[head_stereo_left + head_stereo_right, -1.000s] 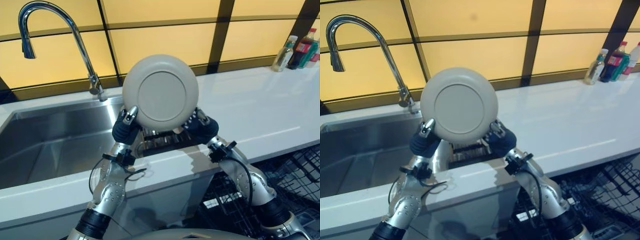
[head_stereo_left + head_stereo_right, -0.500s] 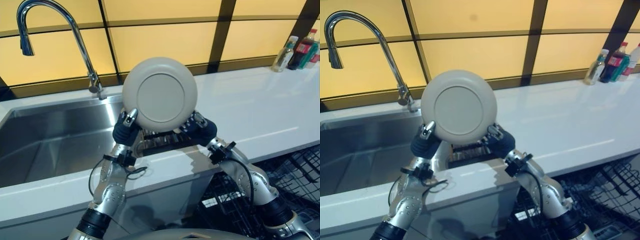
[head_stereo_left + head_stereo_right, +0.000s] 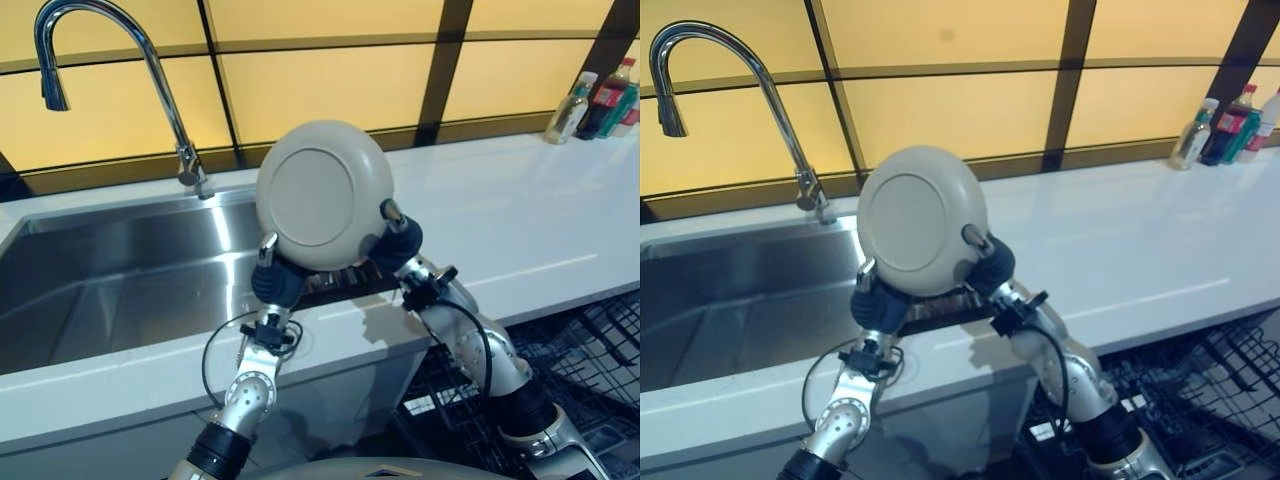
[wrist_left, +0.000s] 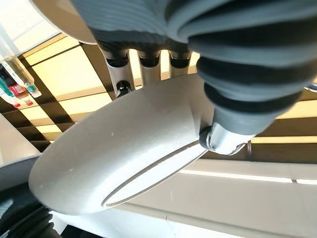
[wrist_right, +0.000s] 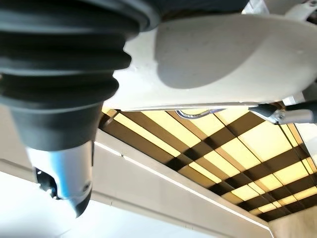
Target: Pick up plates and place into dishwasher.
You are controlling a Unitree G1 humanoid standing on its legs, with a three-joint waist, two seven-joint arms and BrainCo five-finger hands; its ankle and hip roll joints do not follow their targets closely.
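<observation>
Compared with a second ago, both hands are turning the beige plate's underside leftward above the sink [image 3: 110, 280] edge, left hand clamping its rim, right hand open against it, probably swinging it toward the dishwasher rack [image 3: 600, 340] lower right.

Plate [image 3: 323, 195] partly hides fingers of both hands.

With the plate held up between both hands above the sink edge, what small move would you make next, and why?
Probably swing the plate right and down: the left hand clamps it upright with the open right hand against it, and the dishwasher rack sits lower right.
</observation>
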